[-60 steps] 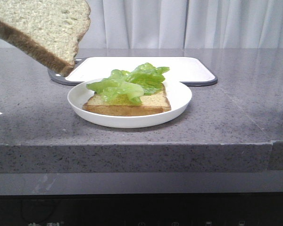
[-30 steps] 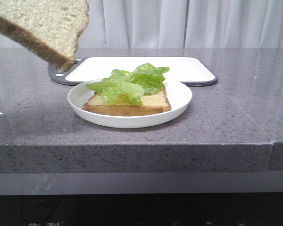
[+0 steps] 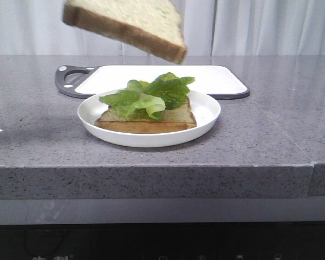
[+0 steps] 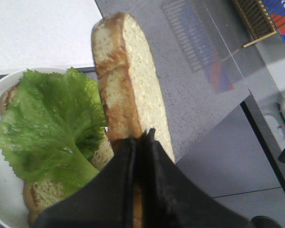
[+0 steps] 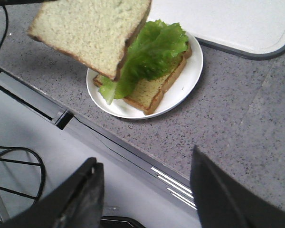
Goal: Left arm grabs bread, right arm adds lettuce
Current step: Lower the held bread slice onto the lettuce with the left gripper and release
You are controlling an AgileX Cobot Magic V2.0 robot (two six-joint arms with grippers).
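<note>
1. The left arm's black wedge-fingered tool (image 4: 137, 156) is clamping the thick square slice of toast with brown crust and pale speckled face (image 3: 125, 24), its fingers closed tightly on one crust edge.
2. That bread is hanging in the air above the round white plate (image 3: 206, 116), which is sitting near the front edge of the grey speckled stone worktop (image 3: 271, 130), with a white cutting board with a dark grey rim (image 3: 216, 78) lying just behind the plate.
3. The slice is tilting, its face turned upward and its free corner dipping toward the right side of the worktop; its long axis is running roughly left to right across the worktop.
4. The bright green ruffled lettuce leaf (image 3: 151, 97) is lying on a thinner slice of toast (image 3: 173, 119) in the plate, draping over that slice's left part.
5. The right arm's black tapering tool (image 5: 142, 194) is standing partly open with nothing in it, off the front of the worktop.
6. Judging by this, the lettuce step looks done and the covering step is in hand; the next move calls for levelling the bread, centring it over the leaf and lowering it before letting go.
</note>
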